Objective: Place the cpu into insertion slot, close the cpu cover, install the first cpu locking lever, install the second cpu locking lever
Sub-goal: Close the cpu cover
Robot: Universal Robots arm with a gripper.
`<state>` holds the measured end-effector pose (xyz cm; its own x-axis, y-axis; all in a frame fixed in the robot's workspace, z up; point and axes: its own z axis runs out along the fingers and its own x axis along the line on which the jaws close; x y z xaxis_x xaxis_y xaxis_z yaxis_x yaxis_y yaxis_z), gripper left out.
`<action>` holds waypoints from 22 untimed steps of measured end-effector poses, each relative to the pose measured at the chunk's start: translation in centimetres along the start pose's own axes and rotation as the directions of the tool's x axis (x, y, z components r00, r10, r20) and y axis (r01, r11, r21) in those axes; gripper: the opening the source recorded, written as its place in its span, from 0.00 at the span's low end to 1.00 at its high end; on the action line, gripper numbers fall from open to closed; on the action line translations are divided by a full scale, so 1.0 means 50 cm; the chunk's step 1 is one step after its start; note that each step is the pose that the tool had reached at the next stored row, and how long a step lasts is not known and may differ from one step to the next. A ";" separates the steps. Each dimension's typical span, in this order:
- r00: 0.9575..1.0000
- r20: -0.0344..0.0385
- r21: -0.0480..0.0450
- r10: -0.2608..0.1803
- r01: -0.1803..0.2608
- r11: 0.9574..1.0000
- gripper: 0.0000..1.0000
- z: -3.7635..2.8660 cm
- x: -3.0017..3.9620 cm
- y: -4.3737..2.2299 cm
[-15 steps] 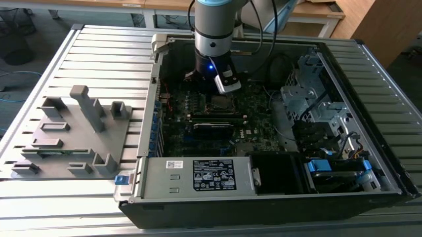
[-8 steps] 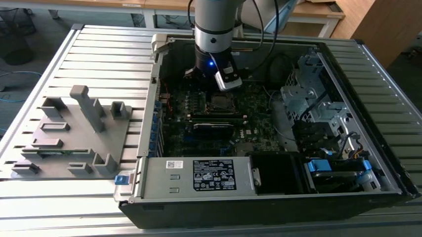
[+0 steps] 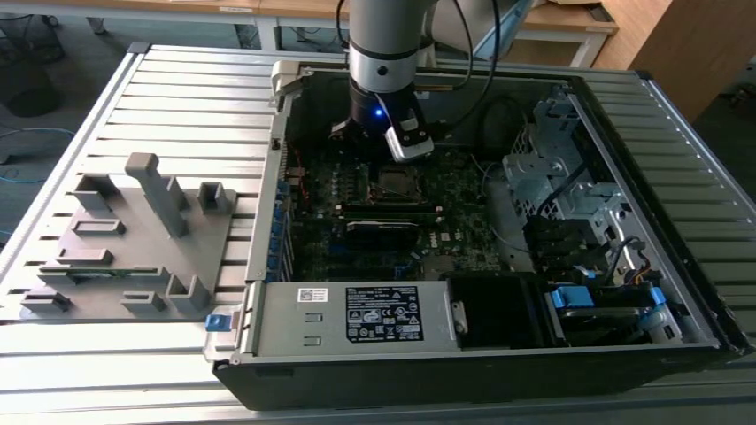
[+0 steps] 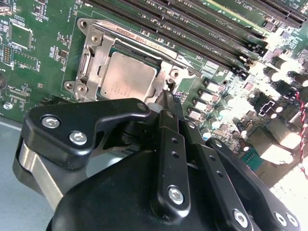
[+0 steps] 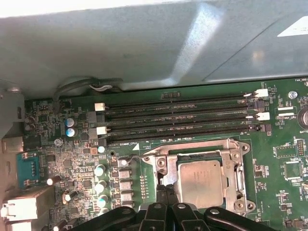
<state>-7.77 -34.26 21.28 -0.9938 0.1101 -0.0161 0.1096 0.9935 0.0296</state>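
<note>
pale silvery square cpu (image 4: 129, 79) is lying flat, framed by the thin silvery metal cpu cover (image 4: 101, 53) | black gripper (image 4: 166, 98), fingers pinched together, is hanging just beside the cpu's edge, at the cover's corner

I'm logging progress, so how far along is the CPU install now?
The cpu sits in the insertion slot with the cpu cover down over it. The gripper, fingers together, is at the socket's edge beside the cover. Whether either locking lever is latched I cannot tell.
</note>
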 end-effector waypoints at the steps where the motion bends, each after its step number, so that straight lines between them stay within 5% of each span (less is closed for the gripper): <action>1: 1.000 0.000 0.000 0.000 0.000 1.000 0.10 0.000 0.000 0.000; 7: 1.000 0.000 0.000 0.000 0.000 1.000 0.10 0.000 -0.008 0.001; 22: 1.000 0.000 0.000 0.000 0.000 1.000 0.10 0.002 -0.060 0.007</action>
<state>-4.78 -34.26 21.24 -0.9938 0.1101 -0.0161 0.1096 0.9935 0.0296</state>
